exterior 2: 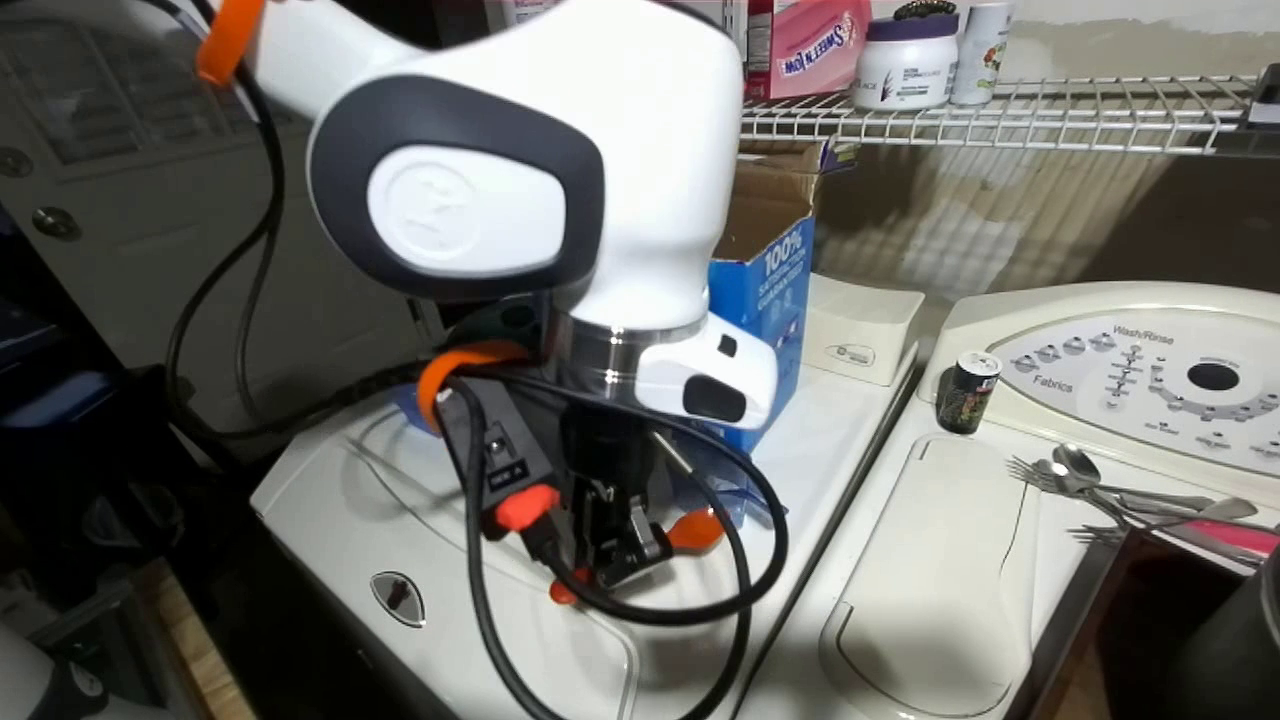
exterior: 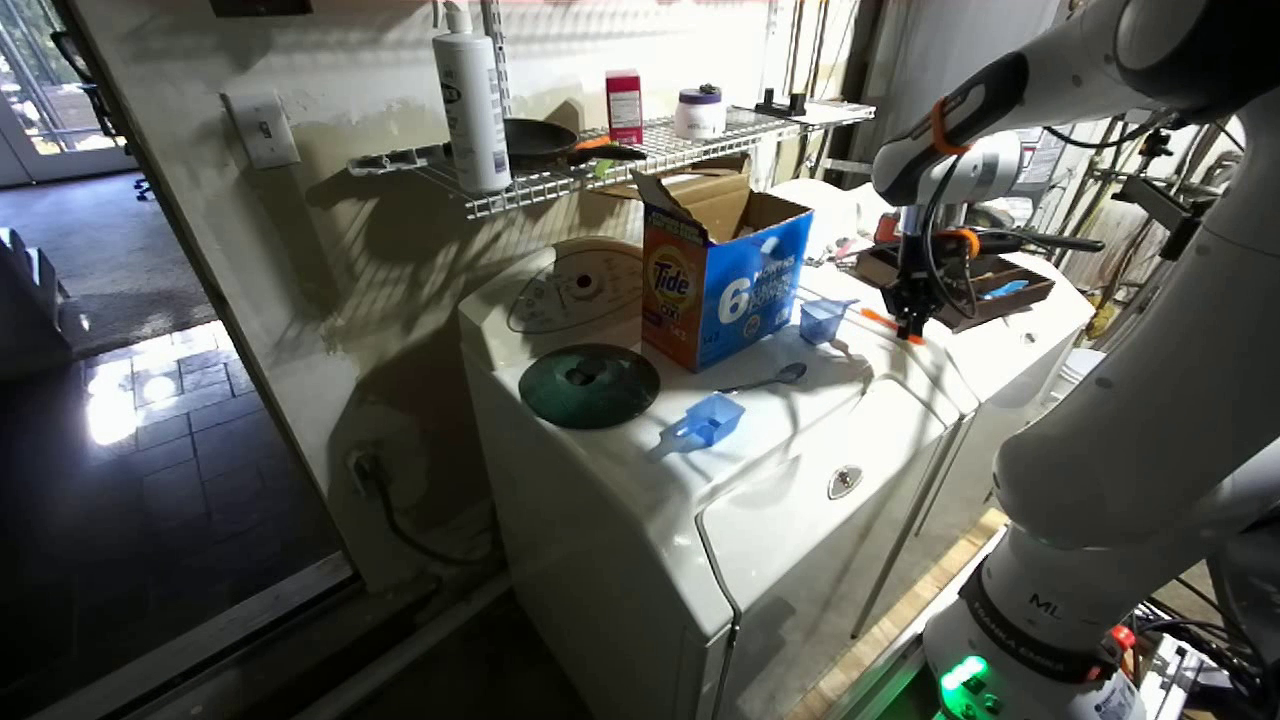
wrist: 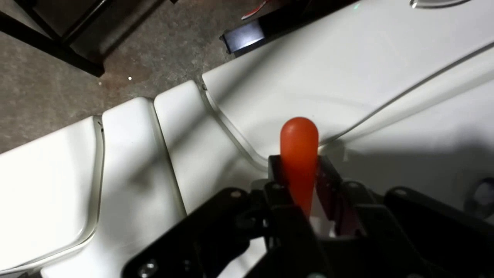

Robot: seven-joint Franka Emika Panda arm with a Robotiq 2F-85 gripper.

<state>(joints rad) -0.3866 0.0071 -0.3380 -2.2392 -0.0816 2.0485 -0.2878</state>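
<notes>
In an exterior view, we see the claw (exterior: 908,330) clamped on an orange utensil (exterior: 878,317) over the white surface (exterior: 620,460). Nearby, a brown compartmented tray (exterior: 985,313) holds something blue (exterior: 1003,290), and a cardboard Tide box (exterior: 755,290) stands flaps open, its bottom hidden from us. A translucent, boxy blue scoop (exterior: 713,420) sits near a metal spoon (exterior: 790,373); a second blue scoop (exterior: 823,322) stands by the box. In an exterior view we find the broad orange head (exterior 2: 697,531) jutting past the claw, a black can (exterior 2: 968,395) and metal cutlery (exterior 2: 1077,466). Only the wrist view shows us the utensil's smooth, rounded end (wrist: 299,135) filling the gap between the claw's tips
</notes>
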